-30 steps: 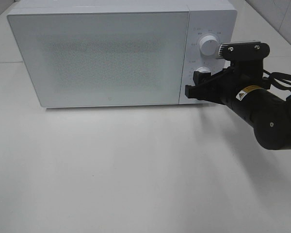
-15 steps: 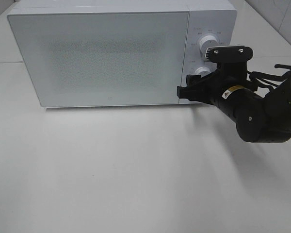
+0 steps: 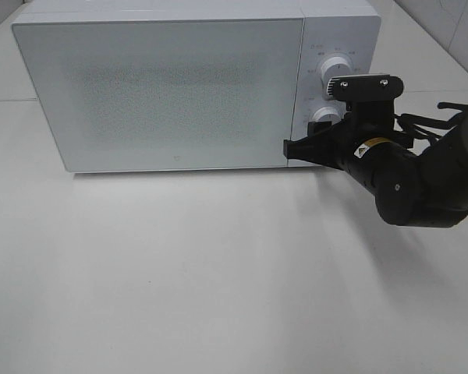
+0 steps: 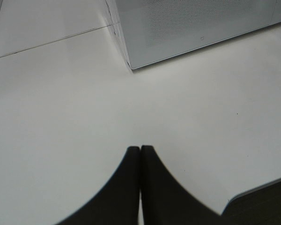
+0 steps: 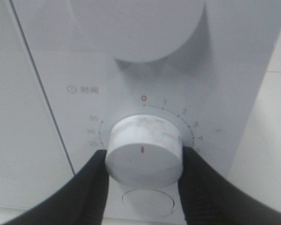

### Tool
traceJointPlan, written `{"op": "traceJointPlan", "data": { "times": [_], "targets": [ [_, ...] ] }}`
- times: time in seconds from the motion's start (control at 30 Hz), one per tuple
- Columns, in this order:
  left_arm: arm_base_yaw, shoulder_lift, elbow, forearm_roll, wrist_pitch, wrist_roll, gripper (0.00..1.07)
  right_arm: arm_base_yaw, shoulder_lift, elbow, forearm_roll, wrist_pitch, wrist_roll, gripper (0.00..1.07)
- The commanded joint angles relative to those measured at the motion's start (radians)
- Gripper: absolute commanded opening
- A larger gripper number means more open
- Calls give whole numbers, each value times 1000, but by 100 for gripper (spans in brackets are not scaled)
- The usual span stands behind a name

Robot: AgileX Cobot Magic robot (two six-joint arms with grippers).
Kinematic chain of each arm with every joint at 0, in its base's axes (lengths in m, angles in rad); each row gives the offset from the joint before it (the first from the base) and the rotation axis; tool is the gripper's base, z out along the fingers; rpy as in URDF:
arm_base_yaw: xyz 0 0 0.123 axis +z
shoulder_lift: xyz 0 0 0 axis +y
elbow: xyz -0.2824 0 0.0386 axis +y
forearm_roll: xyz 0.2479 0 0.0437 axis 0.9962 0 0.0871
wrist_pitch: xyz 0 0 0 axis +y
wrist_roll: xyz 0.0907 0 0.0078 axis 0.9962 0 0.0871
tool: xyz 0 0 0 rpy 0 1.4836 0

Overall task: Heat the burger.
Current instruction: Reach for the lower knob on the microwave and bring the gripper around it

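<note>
Nearest the rig, the left gripper (image 4: pixel 140 149) hangs over the bare white table (image 4: pixel 61 117), its two fingers pressed flat together with nothing between them. I note it stands well apart from the microwave (image 3: pixel 164 86), off that unit's front corner.

Further in, on the right side, the right arm reaches across to the control panel. The right gripper (image 5: pixel 144 155) is at the timer knob (image 5: pixel 143 136), the lower of two dials. In the wrist view its black fingers (image 5: pixel 91 187) sit one on each flank of the knob and touch it on both sides; I record this as clamped on the knob. The knob's red mark points straight up at the 0 of the scale.

The upper knob (image 3: pixel 334 72) stands just above, untouched.

At the back, the microwave sits on the table with its door (image 3: pixel 160 89) closed; the frosted panel shows nothing inside.

Burger: not seen in any view; I cannot tell where it is.
</note>
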Motion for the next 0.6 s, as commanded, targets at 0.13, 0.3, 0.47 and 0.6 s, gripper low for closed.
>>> {"op": "traceJointPlan", "data": {
  "times": [0.13, 0.3, 0.47, 0.6],
  "targets": [
    [4, -21, 3, -9, -14, -6, 0, -11, -2, -38, -14, -92, -13, 0],
    [4, -21, 3, -9, -14, -6, 0, -11, -2, -38, -13, -94, 57, 0],
    [4, -21, 3, -9, -14, -6, 0, -11, -2, -38, -13, -104, 179, 0],
    [4, -21, 3, -9, -14, -6, 0, -11, -2, -38, -13, -115, 335, 0]
  ]
}}
